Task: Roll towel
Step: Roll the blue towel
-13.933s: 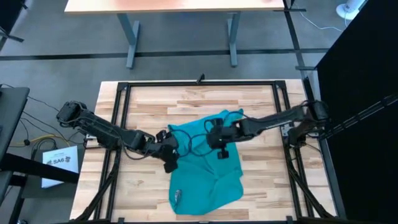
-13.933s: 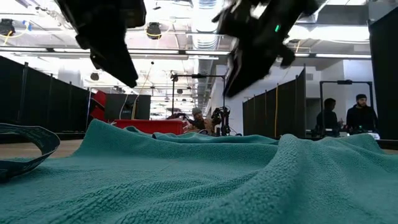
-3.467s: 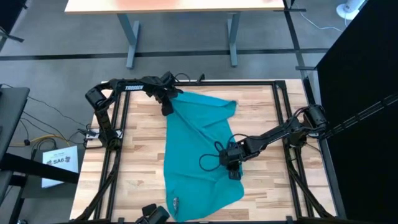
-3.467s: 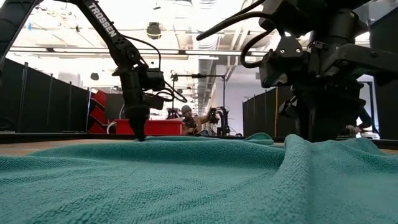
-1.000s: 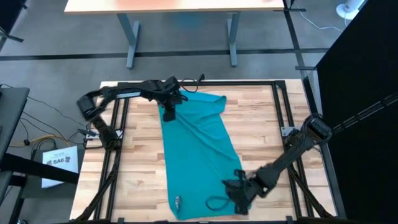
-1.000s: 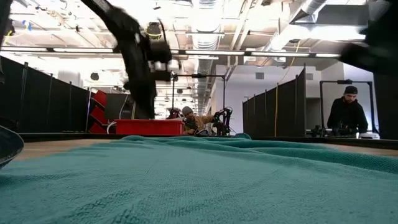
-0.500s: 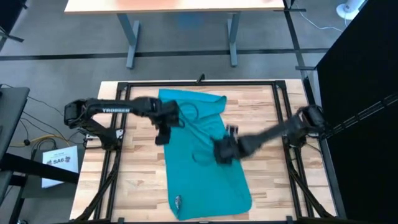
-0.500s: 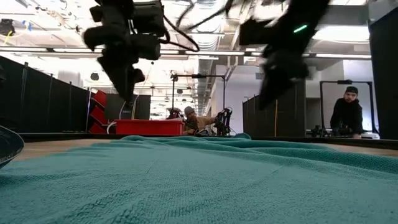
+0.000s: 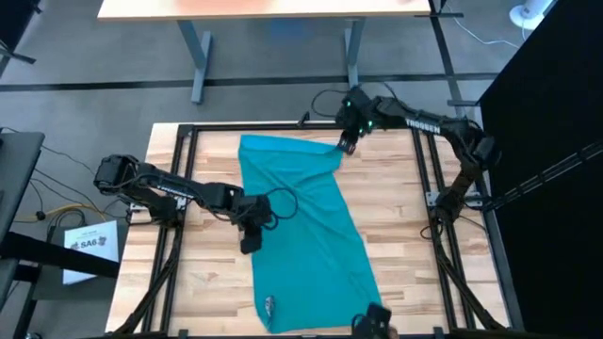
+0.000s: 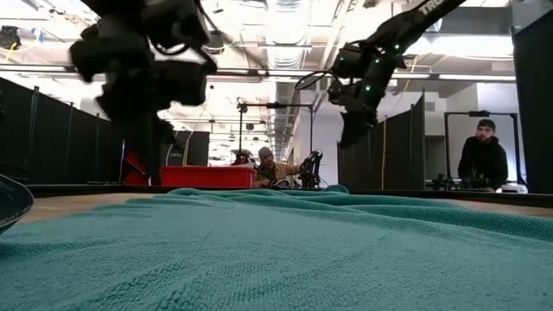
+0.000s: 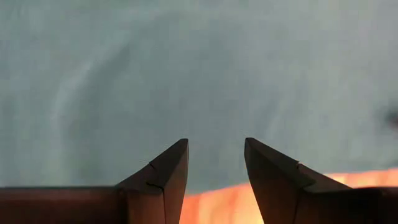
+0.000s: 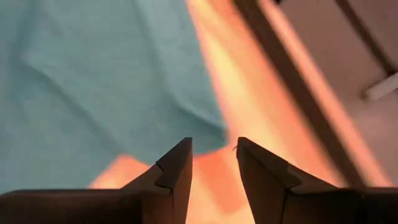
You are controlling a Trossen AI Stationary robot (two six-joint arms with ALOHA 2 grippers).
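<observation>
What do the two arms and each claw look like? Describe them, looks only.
Both arms are dark, slim and jointed. The right arm carries white lettering along one link and a small green light near its wrist; a black cable loops beside the left claw. Each claw, like the right claw, ends in two dark wedge-shaped fingers.

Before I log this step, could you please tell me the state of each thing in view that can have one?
Towel: spread flat on the table, unrolled, with a few wrinkles.
Left gripper: open, empty, at the towel's left edge.
Right gripper: open, empty, above the towel's far right corner.
</observation>
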